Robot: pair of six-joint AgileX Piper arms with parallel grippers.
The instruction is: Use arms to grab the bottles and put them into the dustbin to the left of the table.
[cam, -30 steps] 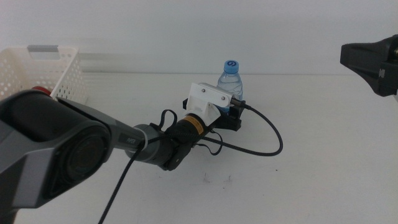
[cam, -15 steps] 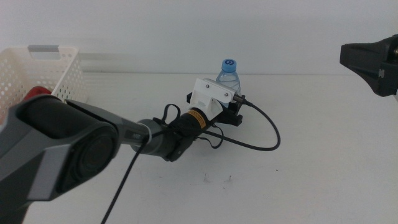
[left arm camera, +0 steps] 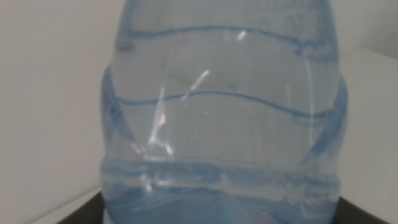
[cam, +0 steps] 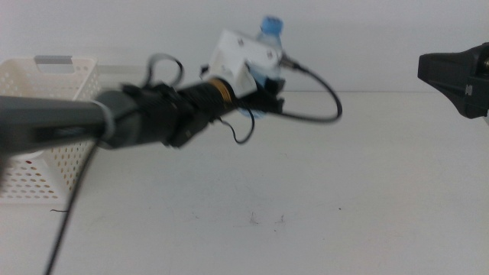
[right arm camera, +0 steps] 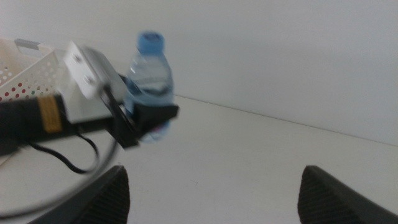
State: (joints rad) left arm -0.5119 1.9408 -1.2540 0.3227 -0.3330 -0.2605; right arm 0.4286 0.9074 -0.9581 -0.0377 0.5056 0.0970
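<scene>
Bottle [cam: 269,34] sits near the top centre of my middle view, lifted clear of the table [cam: 367,191], its blue cap [cam: 271,24] against the wall. My left gripper [cam: 263,92] has its jaws closed on the lower body; the right wrist view shows them clamped around it, the bottle [right arm camera: 151,81] roughly upright. In the left wrist view the clear ribbed bottle [left arm camera: 224,112] fills nearly the whole frame. The left arm [cam: 114,122] reaches in from the left edge, a black cable [cam: 325,92] looping off its wrist. The dustbin [cam: 46,114] stands at the left edge, behind that arm. My right gripper [right arm camera: 214,186] waits at the right edge of the middle view, jaws wide apart and holding nothing.
</scene>
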